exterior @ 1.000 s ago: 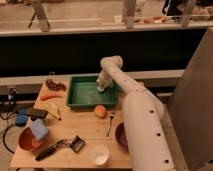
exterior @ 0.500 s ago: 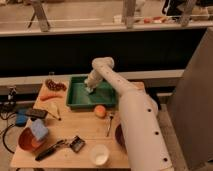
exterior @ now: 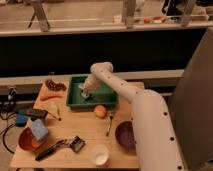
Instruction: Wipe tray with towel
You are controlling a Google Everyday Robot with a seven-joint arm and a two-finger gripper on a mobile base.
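Note:
A green tray [exterior: 111, 99] sits at the back of the wooden table. My white arm reaches down into it from the right. The gripper [exterior: 85, 93] is low over the tray's left part, on a pale towel [exterior: 83, 94] that lies on the tray floor. The arm hides most of the towel.
An orange fruit [exterior: 100, 110] and a fork [exterior: 109, 123] lie just in front of the tray. A dark bowl [exterior: 124, 134] is at the right, a white cup [exterior: 100, 154] in front. A red bowl with a blue sponge [exterior: 33, 135], utensils and a carrot [exterior: 50, 96] are at the left.
The gripper has moved left across the tray, from its right side to its left part, staying low on the tray floor.

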